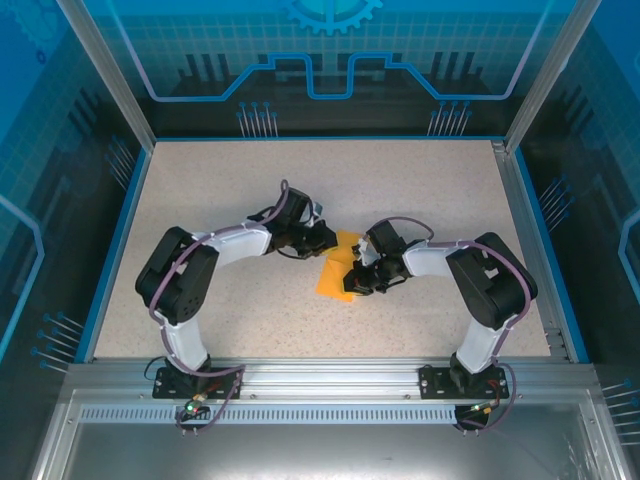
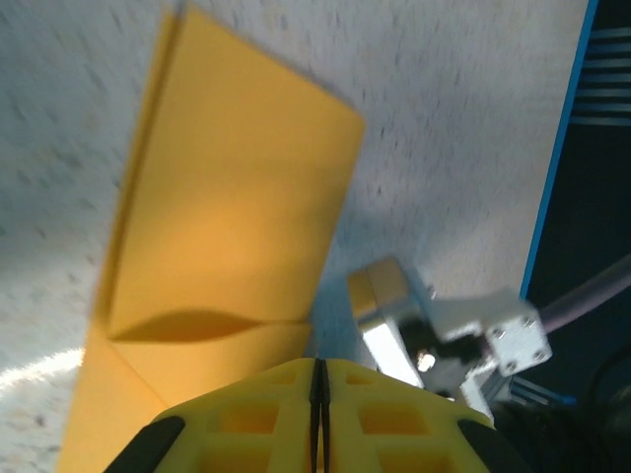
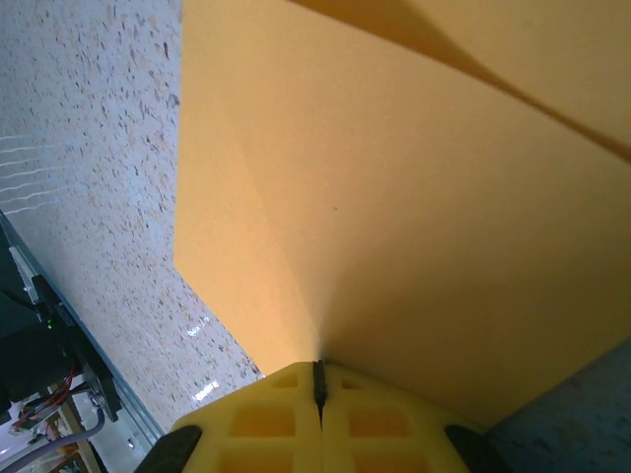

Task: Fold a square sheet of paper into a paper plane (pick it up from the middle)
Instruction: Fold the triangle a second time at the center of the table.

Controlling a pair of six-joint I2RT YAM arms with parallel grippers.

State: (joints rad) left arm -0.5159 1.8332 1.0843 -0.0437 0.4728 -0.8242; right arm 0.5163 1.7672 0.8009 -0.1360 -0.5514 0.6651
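A robotics lab or demo cell: a speckled tabletop [image 1: 420,180] boxed in by aluminium framing [image 1: 330,378] and blue circuit-patterned panels [image 1: 330,60].

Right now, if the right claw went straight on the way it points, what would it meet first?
The folded orange paper: it starts at the shut tips of the right claw, which seems to pinch it. Depth beyond is unclear.

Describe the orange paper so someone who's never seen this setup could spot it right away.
Find the speckled beige table inside the blue-walled enclosure, then look at its middle, where the left arm and right arm come together. The orange paper sits between them, partly folded with visible creases. Unlike the black and white arms beside it, it is flat and bright orange.
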